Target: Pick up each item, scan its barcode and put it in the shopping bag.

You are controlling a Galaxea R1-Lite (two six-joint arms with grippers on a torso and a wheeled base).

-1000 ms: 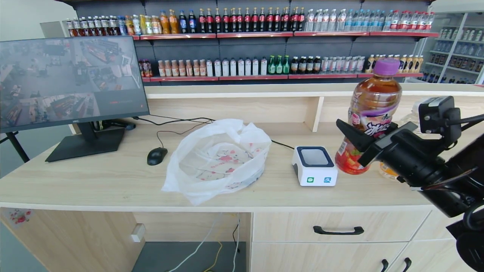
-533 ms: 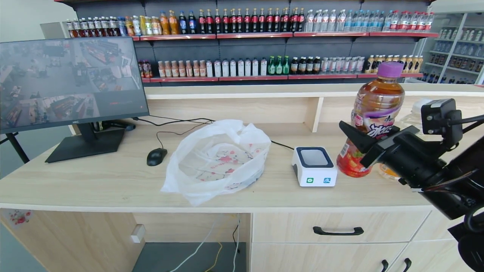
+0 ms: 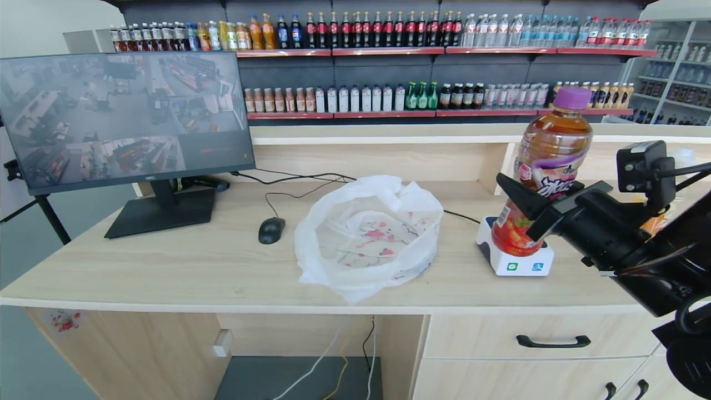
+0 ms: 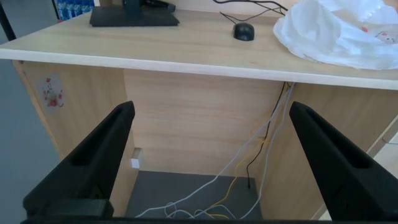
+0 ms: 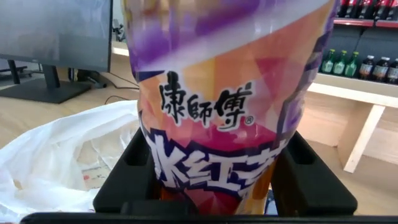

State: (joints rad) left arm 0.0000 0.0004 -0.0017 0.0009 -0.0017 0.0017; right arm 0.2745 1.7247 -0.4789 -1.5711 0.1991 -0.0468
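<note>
A tea bottle (image 3: 547, 150) with a purple cap and a red-and-purple label stands upright in my right gripper (image 3: 536, 203), which is shut on its middle. Its base hangs just over the white barcode scanner (image 3: 516, 265) at the counter's right. In the right wrist view the bottle's label (image 5: 224, 106) sits between the black fingers (image 5: 127, 168). The white shopping bag (image 3: 369, 239) lies open on the counter, left of the scanner. My left gripper (image 4: 208, 155) is open, low in front of the counter, below its edge.
A monitor (image 3: 122, 116) and a black mouse (image 3: 271, 230) stand on the left part of the wooden counter (image 3: 194, 266). Cables run along its back. An orange item (image 3: 658, 222) is partly hidden behind my right arm. Drink shelves line the back wall.
The head camera has turned, shifting the whole picture to the right. My right gripper has carried the bottle left, from beside the scanner to over it.
</note>
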